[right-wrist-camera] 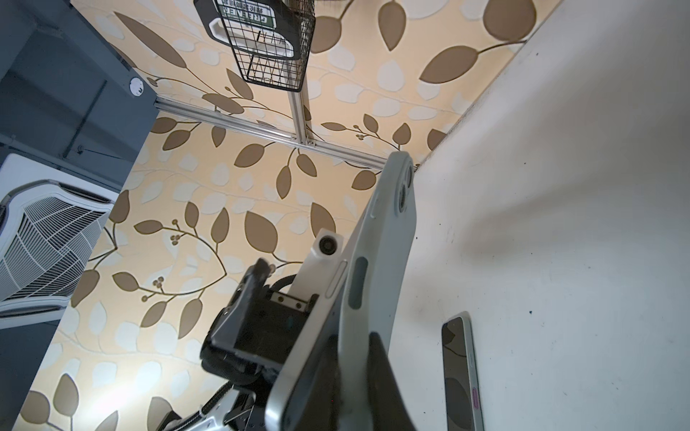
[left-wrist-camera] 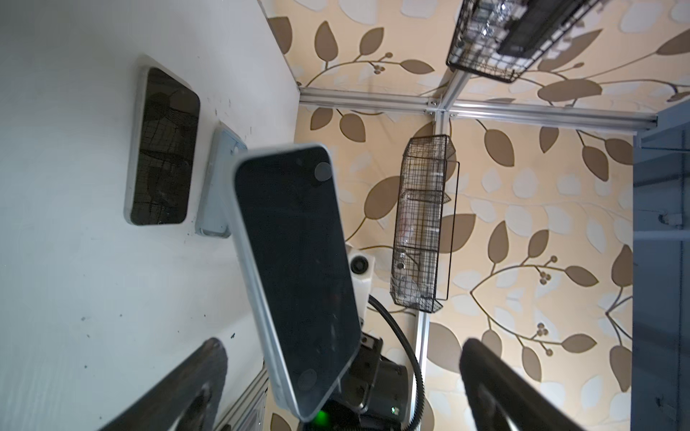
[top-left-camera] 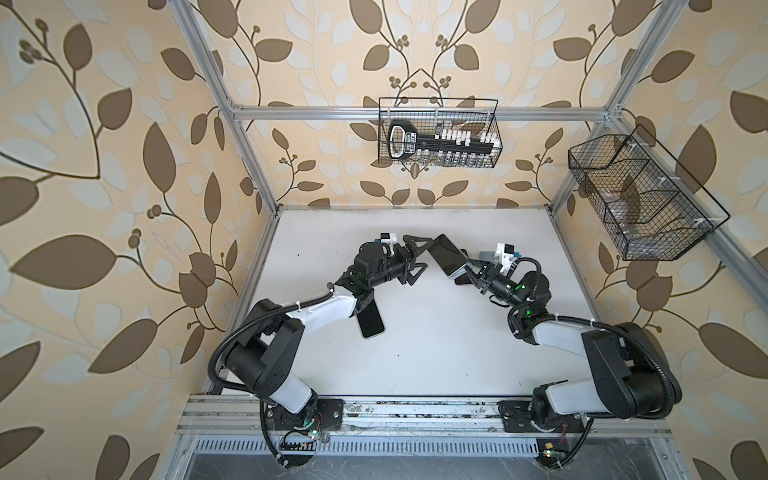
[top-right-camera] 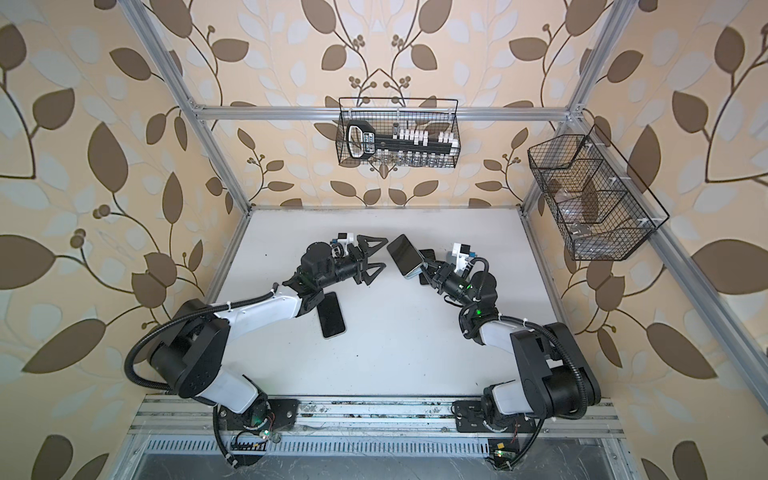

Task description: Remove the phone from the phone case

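My left pincer (top-left-camera: 419,255) stands with its jaws wide apart and nothing between them, its tips just beside the far left corner of the phone (top-left-camera: 446,254). I cannot tell whether they touch it. My right pincer (top-left-camera: 467,271) is clamped on the near right end of the phone case (right-wrist-camera: 377,261), holding it up off the surface (top-left-camera: 415,353) at a tilt, around the middle and toward the far side. The phone sits in the case with its dark screen turned up and to the left, toward the open jaws. From the right wrist camera I see the pale case back with the lens cut-out and the phone's silvery side edge along it. How fully the phone is seated I cannot judge. A second phone (top-left-camera: 371,322) lies flat on the surface, screen up, partly under my left forearm. From the left wrist camera, a third phone (left-wrist-camera: 164,149) and a loose case (left-wrist-camera: 218,186) lie side by side on the surface beyond the held one.
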Motion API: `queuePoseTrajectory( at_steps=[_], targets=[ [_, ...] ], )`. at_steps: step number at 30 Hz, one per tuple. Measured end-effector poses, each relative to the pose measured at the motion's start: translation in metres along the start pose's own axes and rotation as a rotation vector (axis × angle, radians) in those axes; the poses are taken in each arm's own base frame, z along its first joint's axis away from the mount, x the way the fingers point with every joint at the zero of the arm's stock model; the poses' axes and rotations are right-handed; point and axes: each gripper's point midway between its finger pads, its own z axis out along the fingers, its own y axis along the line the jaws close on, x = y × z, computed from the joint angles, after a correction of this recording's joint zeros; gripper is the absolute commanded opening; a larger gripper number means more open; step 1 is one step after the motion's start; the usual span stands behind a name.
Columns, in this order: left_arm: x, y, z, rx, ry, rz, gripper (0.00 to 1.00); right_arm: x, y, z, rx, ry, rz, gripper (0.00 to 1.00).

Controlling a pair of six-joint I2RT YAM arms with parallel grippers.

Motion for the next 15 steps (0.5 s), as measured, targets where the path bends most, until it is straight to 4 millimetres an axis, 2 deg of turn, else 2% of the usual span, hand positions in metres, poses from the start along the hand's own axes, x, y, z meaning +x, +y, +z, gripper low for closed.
queuePoseTrajectory(
  at_steps=[3, 7, 15],
  targets=[
    [0.021, -0.015, -0.002, 0.026, 0.030, -0.008, 0.99, 0.004, -0.005, 0.004, 0.000, 0.001, 0.013, 0.04],
    [0.040, -0.011, 0.002, 0.010, 0.062, -0.035, 0.99, 0.010, -0.011, 0.011, -0.002, 0.006, 0.033, 0.04],
    [0.044, -0.002, 0.003, -0.021, 0.064, -0.052, 0.99, 0.016, -0.015, 0.017, -0.014, 0.004, 0.060, 0.04]
  ],
)
